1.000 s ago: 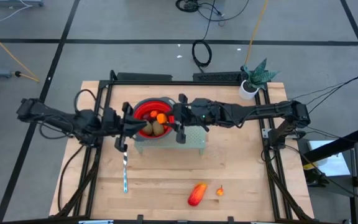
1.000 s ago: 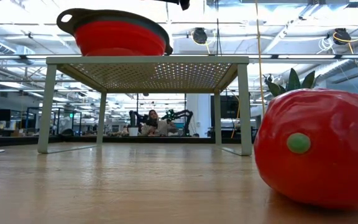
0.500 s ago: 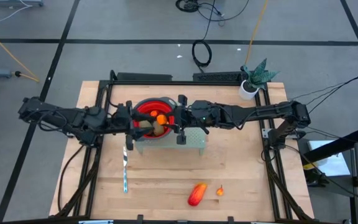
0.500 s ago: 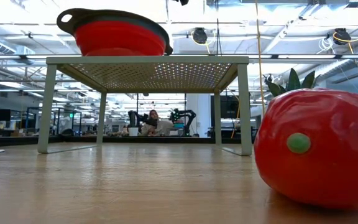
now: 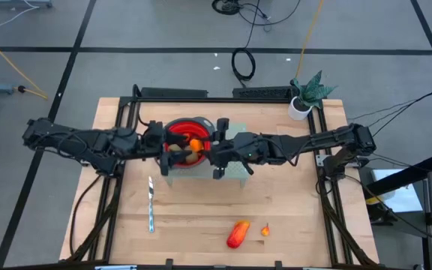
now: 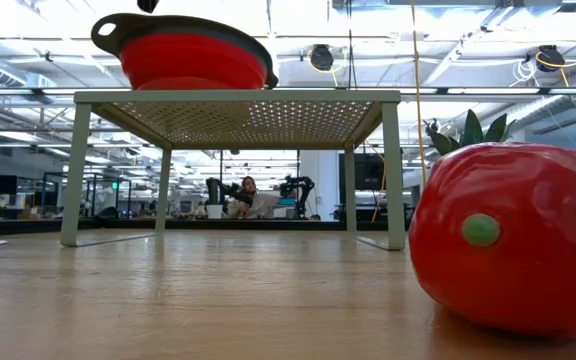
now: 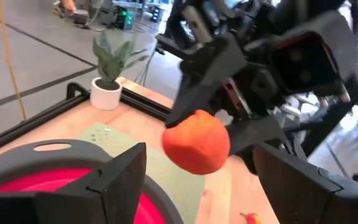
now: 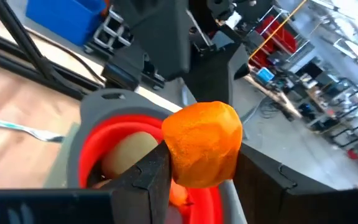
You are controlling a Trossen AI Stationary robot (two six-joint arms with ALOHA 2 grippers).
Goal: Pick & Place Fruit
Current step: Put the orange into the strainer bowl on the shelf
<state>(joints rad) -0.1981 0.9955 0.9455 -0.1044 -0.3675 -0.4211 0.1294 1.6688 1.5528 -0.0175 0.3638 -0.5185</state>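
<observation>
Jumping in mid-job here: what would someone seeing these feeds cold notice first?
Both arms meet over the red bowl on the perforated stand at the table's middle. The right gripper holds an orange fruit piece above the bowl, facing the open left gripper. In the low view, a big red-orange fruit on the table fills the foreground at right.

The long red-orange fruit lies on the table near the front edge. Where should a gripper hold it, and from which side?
Probably from straight above, across its narrow middle. The long red-orange fruit lies flat and slanted on the table, so the grip should close on its long sides. The small orange piece beside it lies apart.
</observation>
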